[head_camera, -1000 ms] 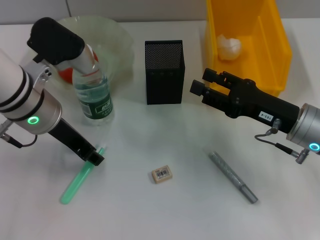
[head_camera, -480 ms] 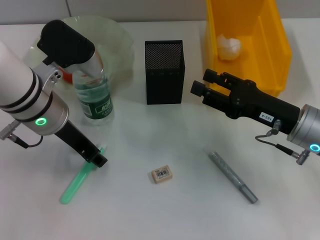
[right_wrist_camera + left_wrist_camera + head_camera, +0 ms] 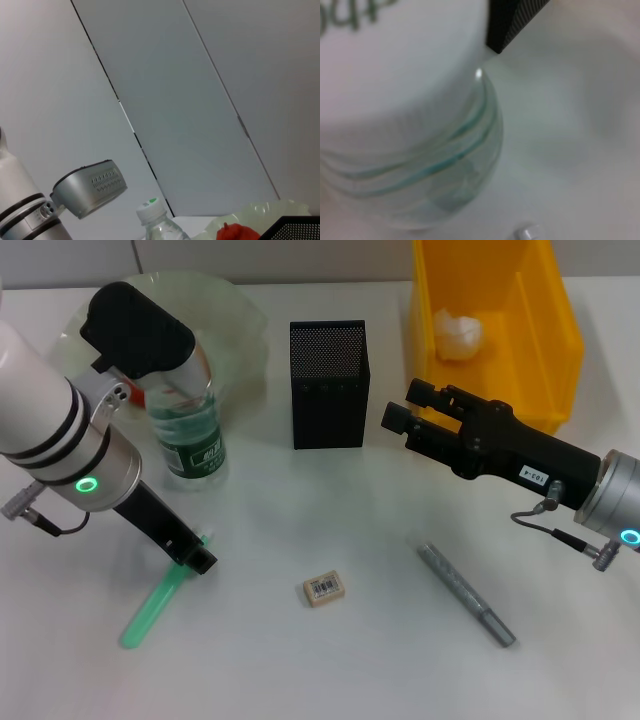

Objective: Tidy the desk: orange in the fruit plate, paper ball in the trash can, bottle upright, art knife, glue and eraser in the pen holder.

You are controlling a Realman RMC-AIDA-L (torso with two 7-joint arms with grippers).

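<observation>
The bottle [image 3: 190,440] stands upright in front of the fruit plate [image 3: 235,330]. My left wrist camera hovers over its top and hides the cap. In the right wrist view that camera [image 3: 90,185] sits beside and above the cap of the bottle [image 3: 150,206], apart from it. The orange [image 3: 237,232] lies in the fruit plate [image 3: 270,207]. The paper ball [image 3: 457,335] rests in the trash can [image 3: 560,340]. The eraser [image 3: 324,588] lies on the table in front of the pen holder [image 3: 328,385]. My right gripper [image 3: 403,405] is open and empty, to the right of the pen holder.
A green translucent stick [image 3: 150,610] lies at the front left, under the left arm. A grey glittery stick [image 3: 465,592] lies at the front right. I cannot tell which is the glue and which the art knife. The left wrist view shows the bottle [image 3: 410,150] close up.
My left arm has shifted a little to the right above the bottle, covering more of the plate and the orange. The bottle stays upright. The right arm has not moved.
</observation>
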